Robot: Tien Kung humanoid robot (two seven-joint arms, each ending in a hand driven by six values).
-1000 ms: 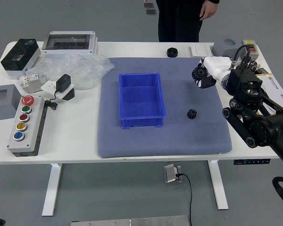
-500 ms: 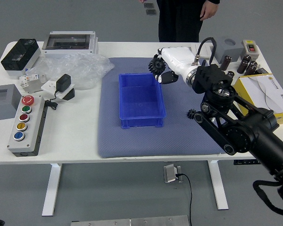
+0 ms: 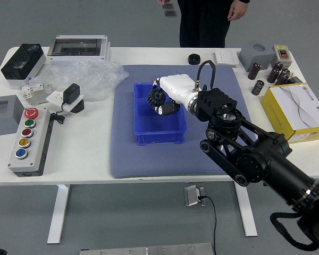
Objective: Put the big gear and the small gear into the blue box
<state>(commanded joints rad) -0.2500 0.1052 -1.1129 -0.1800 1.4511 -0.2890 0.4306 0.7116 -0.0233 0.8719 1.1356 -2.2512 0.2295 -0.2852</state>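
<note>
We have the black fingers (image 3: 169, 108) of our right hand (image 3: 182, 89) pinching the big black toothed gear (image 3: 156, 96). It hangs over the open rectangular blue plastic box (image 3: 159, 137), within its rim toward the left side; we cannot tell how far above the floor it is. The small gear we cannot make out, and our right arm (image 3: 244, 154) hides part of the blue-grey mat (image 3: 138, 159) under the box.

Farther out on the white surface (image 3: 85, 154), a yellow box with a white top (image 3: 279, 114) sits to the right, near short dark cylinders (image 3: 258, 87). At the left edge stands a grey rectangular bin (image 3: 5, 114), beside the panel of coloured buttons (image 3: 29, 151). Across from us, a person in dark clothes (image 3: 204, 24) has one hand (image 3: 237, 9) hanging down.
</note>
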